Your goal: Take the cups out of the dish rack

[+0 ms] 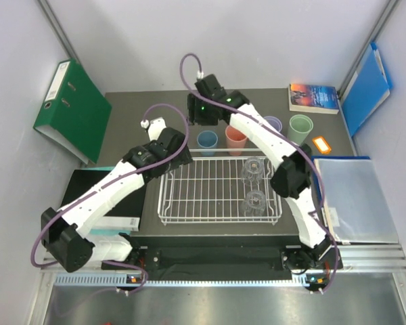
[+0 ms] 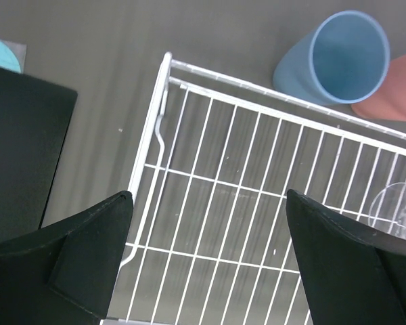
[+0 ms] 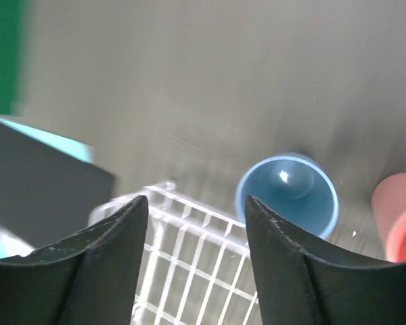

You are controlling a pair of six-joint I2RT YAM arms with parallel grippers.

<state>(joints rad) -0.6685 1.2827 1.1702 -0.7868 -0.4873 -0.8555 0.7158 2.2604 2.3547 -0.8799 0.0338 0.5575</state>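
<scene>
The white wire dish rack (image 1: 164, 198) lies mid-table with two clear glasses (image 1: 254, 167) (image 1: 255, 201) in its right part. Behind it stand the blue cup (image 1: 207, 139), salmon cup (image 1: 235, 137), lilac cup (image 1: 273, 124) and green cup (image 1: 301, 126) on the table. My left gripper (image 1: 178, 159) is open and empty over the rack's far-left corner (image 2: 149, 135); its wrist view shows the blue cup (image 2: 338, 57), salmon cup (image 2: 392, 91) and a glass (image 2: 399, 206). My right gripper (image 1: 201, 116) is open and empty above the table, just left of the blue cup (image 3: 287, 193).
A green binder (image 1: 71, 108) stands at the far left. A book (image 1: 313, 97), a blue folder (image 1: 365, 88) and a small orange item (image 1: 321, 143) are at the far right. A black box (image 1: 98, 193) lies left of the rack, a clear folder (image 1: 355, 196) to its right.
</scene>
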